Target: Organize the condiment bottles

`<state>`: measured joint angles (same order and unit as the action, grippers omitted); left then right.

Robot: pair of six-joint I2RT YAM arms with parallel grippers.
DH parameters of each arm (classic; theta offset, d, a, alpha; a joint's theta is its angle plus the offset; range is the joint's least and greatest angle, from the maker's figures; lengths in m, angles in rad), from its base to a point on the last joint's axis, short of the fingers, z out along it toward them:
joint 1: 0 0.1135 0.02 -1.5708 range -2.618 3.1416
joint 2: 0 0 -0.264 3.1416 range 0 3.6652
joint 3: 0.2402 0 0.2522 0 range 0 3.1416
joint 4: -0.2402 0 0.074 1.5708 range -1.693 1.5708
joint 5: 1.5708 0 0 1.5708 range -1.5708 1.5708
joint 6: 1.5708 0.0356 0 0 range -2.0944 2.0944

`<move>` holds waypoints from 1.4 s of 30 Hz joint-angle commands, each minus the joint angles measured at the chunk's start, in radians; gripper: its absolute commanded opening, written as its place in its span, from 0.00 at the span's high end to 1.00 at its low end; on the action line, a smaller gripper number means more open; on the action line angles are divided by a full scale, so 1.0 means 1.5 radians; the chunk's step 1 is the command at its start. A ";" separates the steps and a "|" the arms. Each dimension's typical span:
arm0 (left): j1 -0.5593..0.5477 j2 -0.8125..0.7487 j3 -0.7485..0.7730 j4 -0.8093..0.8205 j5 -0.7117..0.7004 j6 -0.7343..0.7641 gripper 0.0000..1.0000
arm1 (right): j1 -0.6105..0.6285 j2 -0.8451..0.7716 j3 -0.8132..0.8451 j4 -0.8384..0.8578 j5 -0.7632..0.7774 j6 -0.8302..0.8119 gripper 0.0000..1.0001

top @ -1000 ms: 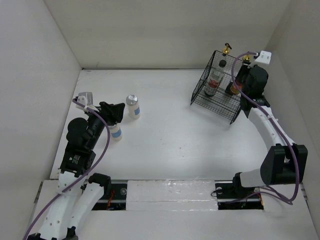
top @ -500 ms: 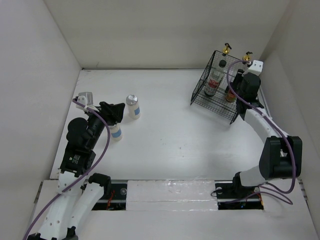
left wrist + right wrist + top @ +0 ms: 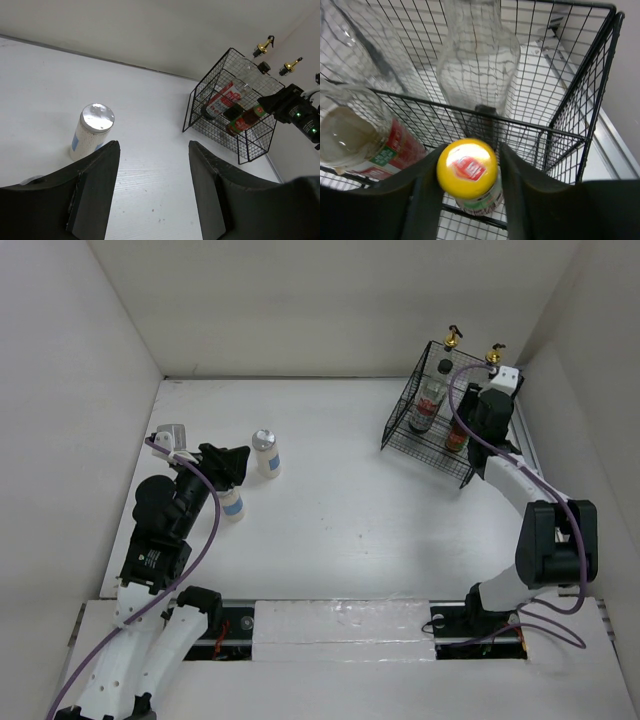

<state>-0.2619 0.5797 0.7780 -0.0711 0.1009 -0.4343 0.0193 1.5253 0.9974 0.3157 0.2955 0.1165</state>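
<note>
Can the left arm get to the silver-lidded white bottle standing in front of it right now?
Probably yes. The white bottle stands upright on the bare table just ahead of the left gripper, with nothing between them. Its fingers are apart and hold nothing.

All three views (overhead, both wrists) share the wire basket (image 3: 400,430).
</note>
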 commanded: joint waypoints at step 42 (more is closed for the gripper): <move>0.008 -0.057 -0.001 0.021 -0.070 0.003 0.48 | 0.501 0.342 0.354 -0.014 -0.377 -0.153 0.00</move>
<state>-0.2535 0.5060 0.7780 -0.0731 -0.0013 -0.4347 0.7486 1.9709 1.4033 0.3336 -0.3359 -0.0349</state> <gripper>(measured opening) 0.523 0.983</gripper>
